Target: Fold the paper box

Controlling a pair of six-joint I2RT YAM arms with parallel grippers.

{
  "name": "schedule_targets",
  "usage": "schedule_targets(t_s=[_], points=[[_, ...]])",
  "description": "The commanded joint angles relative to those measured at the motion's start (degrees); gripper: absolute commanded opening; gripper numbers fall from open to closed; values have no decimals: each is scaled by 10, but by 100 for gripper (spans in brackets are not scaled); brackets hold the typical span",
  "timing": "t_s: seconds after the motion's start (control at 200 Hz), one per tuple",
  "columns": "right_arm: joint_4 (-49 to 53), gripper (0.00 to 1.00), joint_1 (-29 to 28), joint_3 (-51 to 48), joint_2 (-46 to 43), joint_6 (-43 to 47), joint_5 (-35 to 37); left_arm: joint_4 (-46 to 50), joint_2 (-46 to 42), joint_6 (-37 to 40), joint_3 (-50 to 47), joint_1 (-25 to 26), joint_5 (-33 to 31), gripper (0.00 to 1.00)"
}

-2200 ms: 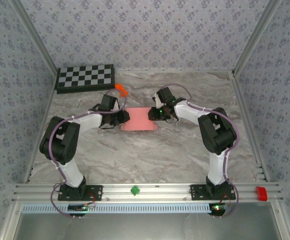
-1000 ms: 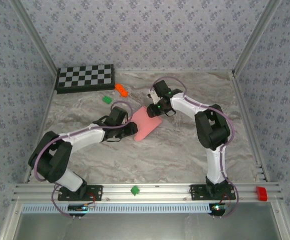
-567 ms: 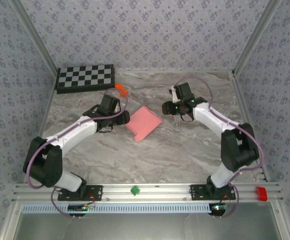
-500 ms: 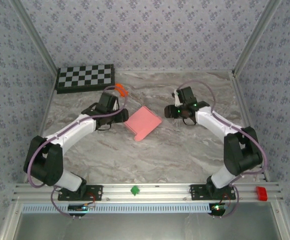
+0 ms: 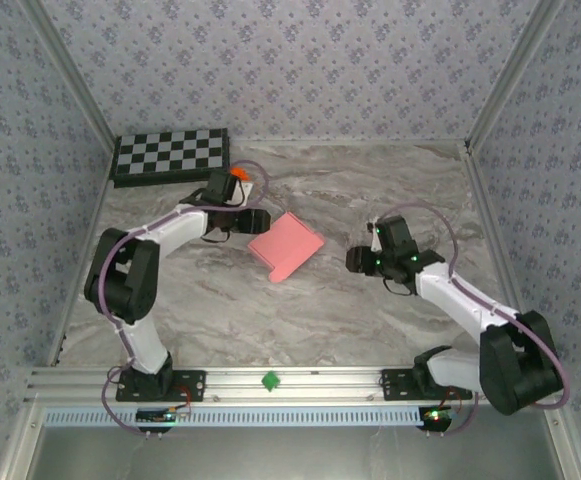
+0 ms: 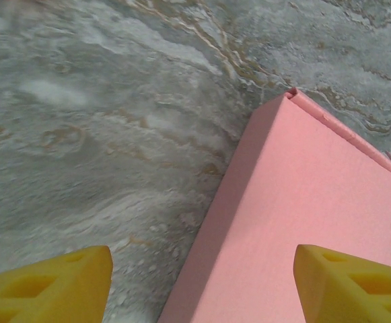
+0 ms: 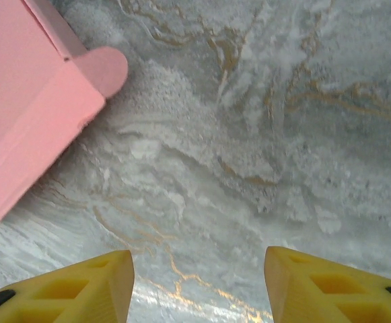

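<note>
- The paper box [image 5: 286,244] is seen lying flat and closed near the middle of the marbled table [image 5: 390,180], turned diagonally.
- A small rounded tab [image 7: 105,67] is seen sticking out at one corner.
- The left gripper [image 5: 254,220] is held over the box's left edge, jaws spread wide, nothing pinched.
- The right gripper [image 5: 358,261] is held apart from the box on its right, jaws spread over bare table.
- A checkerboard [image 5: 170,155] and an orange brick [image 5: 238,173] are placed at the far left.

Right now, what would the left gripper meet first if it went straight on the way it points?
Probably the paper box: the open left gripper points at its near side wall, though depth is unclear.
</note>
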State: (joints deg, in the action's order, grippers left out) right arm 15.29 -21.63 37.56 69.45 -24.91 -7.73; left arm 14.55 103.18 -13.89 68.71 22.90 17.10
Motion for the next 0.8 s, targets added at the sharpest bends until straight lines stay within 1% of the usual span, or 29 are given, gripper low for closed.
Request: schedule_targets(t_s=[0.0, 0.05, 0.22, 0.415, 0.52, 0.685, 0.775, 0.795], points=[[-38, 56, -3, -36, -24, -47, -11, -15, 21, 19, 28, -3, 85, 69], [-49, 56, -3, -50, -29, -55, -14, -20, 31, 15, 32, -2, 105, 68], [-69, 56, -6, -66, -21, -64, -23, -19, 50, -3, 27, 0, 119, 64], [-92, 56, -10, -63, 3, -63, -34, -42, 45, -38, -4, 9, 129, 59], [-122, 56, -12, -65, 20, -74, -54, -62, 38, -65, -22, 14, 133, 56], [-175, 56, -18, -66, 49, -100, -83, -62, 25, -111, -36, 30, 118, 51], [-205, 56, -21, -69, 64, -107, -96, -62, 16, -140, -46, 37, 103, 50], [-210, 56, -21, -69, 67, -121, -98, -62, 14, -145, -50, 39, 100, 50]])
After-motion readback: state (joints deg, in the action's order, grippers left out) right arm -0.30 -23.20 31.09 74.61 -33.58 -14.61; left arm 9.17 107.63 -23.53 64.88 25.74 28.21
